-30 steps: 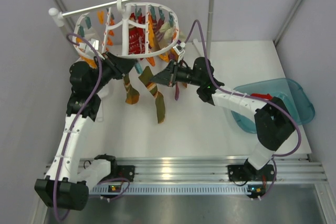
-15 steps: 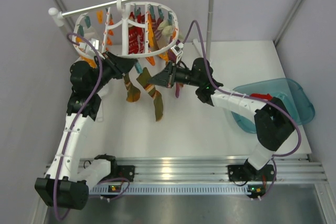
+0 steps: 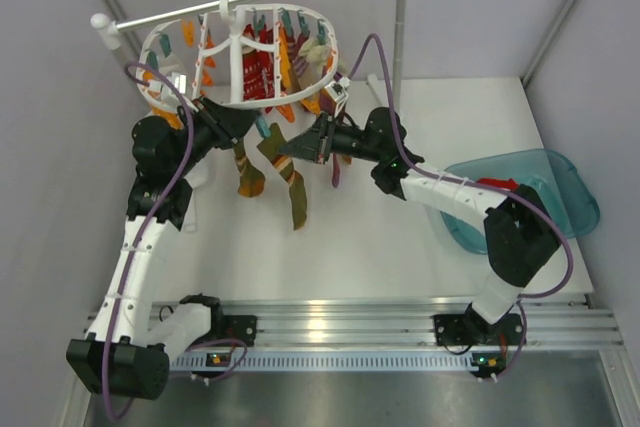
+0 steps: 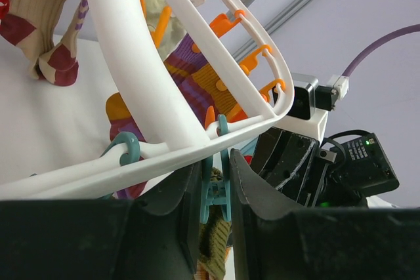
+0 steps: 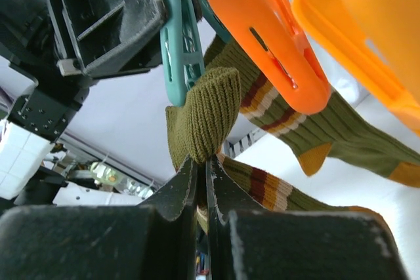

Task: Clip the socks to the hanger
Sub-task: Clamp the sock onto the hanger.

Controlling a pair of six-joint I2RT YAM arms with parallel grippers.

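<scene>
Status, left to right. Left gripper [image 3: 248, 125], left of centre in the overhead view: my fingers are closed on the teal clip [image 4: 215, 191] that hangs from the lower rim of the hanger [image 4: 141, 77]. Its position has not changed over the last second. First striped sock [image 3: 248, 175]: hangs from the rim just below that gripper. Second striped sock [image 3: 292, 192], centre frame: its toe end has risen slightly, and its cuff has shifted up and left toward the teal clip. Right gripper [image 3: 287, 149], right of centre: closed on the cuff of the second striped sock, it has advanced a short way toward the rim.

In the right wrist view the folded cuff now sits directly under the teal clip, touching or almost touching its lower end. I cannot tell whether fabric lies between the clip's jaws.

Assessment: the approach is nearly complete. I judge that what remains is to seat the cuff in the clip, let my left fingers release it, then free the right.
</scene>
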